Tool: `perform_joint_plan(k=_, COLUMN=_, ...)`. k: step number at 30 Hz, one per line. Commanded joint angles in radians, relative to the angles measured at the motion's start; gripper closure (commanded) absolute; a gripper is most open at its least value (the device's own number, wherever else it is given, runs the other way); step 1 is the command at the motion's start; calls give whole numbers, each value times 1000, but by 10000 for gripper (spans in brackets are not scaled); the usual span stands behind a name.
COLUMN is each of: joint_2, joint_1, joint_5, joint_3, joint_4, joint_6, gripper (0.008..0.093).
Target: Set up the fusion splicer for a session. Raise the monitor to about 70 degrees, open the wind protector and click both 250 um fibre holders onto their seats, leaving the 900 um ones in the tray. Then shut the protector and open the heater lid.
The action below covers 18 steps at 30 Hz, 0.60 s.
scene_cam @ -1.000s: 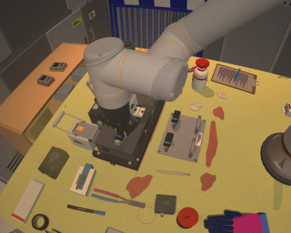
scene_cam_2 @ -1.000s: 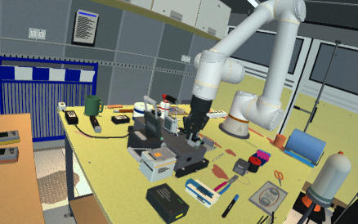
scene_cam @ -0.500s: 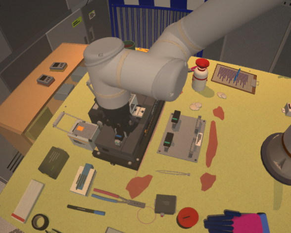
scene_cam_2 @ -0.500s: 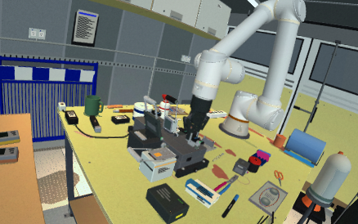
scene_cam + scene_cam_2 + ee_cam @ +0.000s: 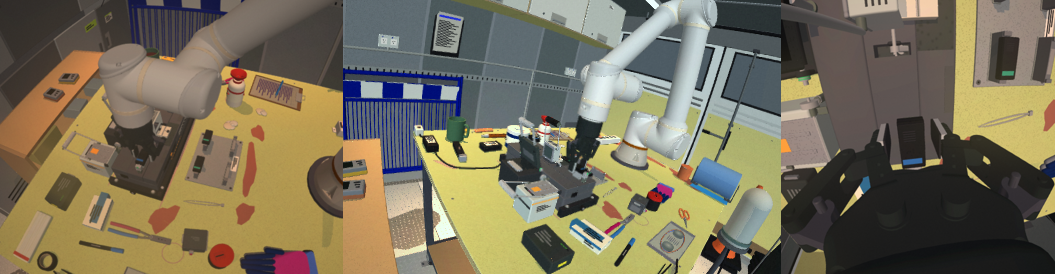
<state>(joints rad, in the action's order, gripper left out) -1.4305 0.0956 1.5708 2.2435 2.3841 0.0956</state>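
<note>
The fusion splicer sits at the middle of the yellow table. A black fibre holder with a blue band lies on its top deck. My gripper is straight over this holder, open, with a finger on each side and a gap to both. It holds nothing. The grey tray lies to the right of the splicer. Two black holders with green bands sit in it. The open wind protector stands behind my wrist, partly hidden by the arm. The monitor is raised.
A small grey box with an orange patch stands tight against the splicer's left side. A cable tie lies in front of the tray. A white bottle and a clipboard lie behind the tray.
</note>
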Motion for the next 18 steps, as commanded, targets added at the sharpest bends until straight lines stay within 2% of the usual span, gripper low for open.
perform_joint_plan(k=1, joint_2=0, joint_1=0, joint_5=0, joint_3=-1, joint_4=0, joint_6=0, gripper=514)
perform_joint_plan(k=18, joint_2=-27, joint_1=0, joint_5=0, joint_3=-14, joint_4=-39, joint_6=0, gripper=514)
